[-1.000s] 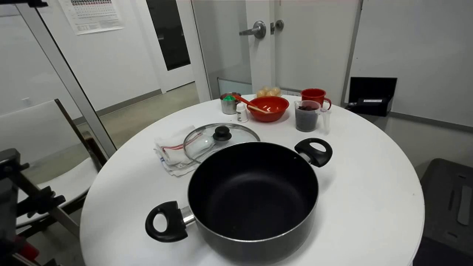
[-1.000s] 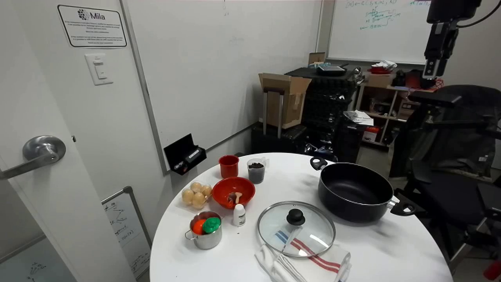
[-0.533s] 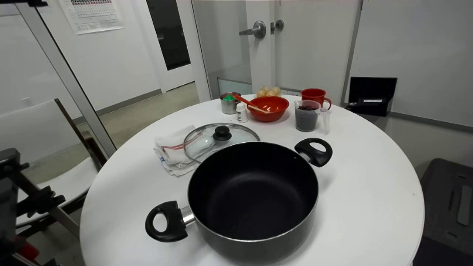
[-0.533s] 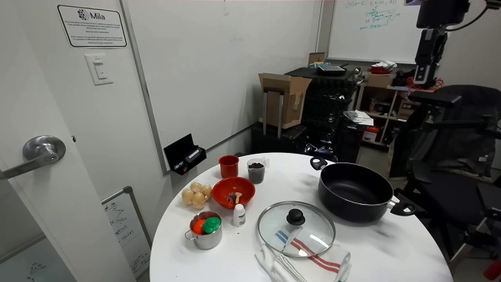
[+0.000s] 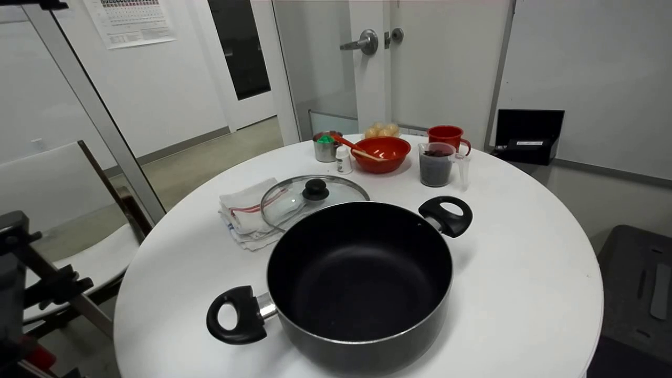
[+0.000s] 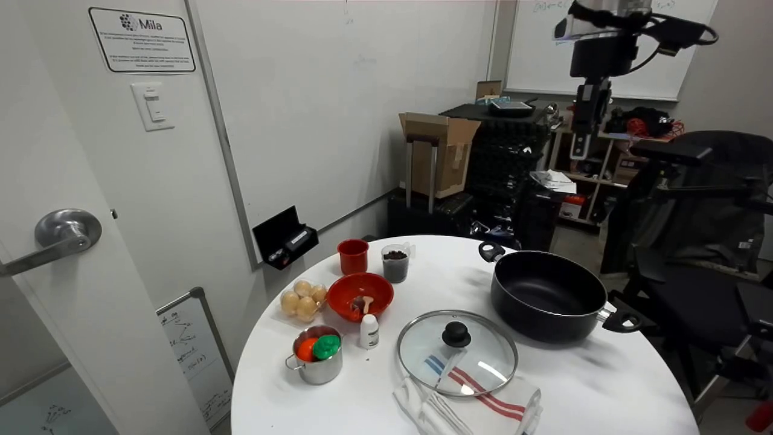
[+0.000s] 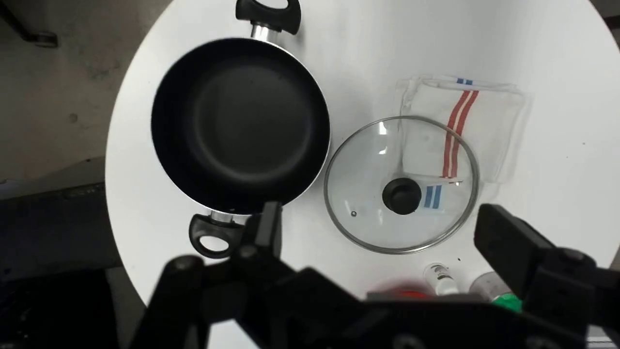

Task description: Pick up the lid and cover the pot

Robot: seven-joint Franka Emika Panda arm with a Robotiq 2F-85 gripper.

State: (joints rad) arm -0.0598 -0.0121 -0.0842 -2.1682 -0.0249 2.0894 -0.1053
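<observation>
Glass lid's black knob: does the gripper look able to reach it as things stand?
Likely yes: the gripper hangs open, higher up, and nothing visible covers the black knob or blocks the way down.

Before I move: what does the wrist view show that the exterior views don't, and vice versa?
Only the wrist view shows that the hand is open, fingers apart.
Only the exterior views, both of them, show the red mug, measuring cup and door handle.
All share the uncovered pot, the glass lid partly over the striped towel, and the white bottle.
</observation>
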